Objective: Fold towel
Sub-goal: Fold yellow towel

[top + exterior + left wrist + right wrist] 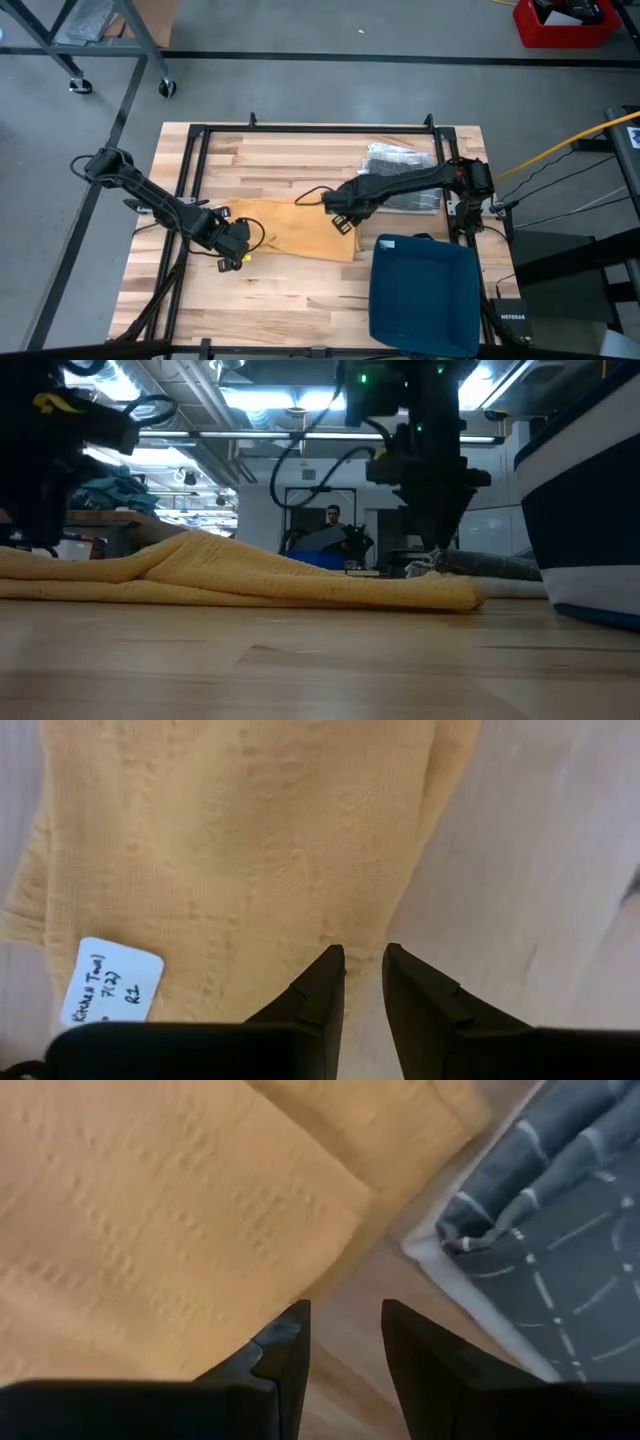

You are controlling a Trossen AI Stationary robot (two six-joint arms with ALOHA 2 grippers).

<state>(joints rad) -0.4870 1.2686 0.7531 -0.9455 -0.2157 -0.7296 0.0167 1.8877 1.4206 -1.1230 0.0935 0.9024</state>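
Now I count one yellow towel (295, 228), one grey cloth (400, 170) and one blue bin (425, 290). My towel is soft, folded, with a white tag (112, 982). It lies long, sideways across the table (300, 300), beside the grey cloth. My left gripper (363, 982) and right gripper (345, 1342) both stand a little spread, holding nothing.

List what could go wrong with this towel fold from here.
1. The left gripper hangs open at the yellow towel's edge with nothing between its fingers; closing there may pinch only air.
2. The right gripper, also open, sits at a folded corner beside the grey checked cloth; a drift could snag that instead.
3. The blue bin stands close, limiting room.
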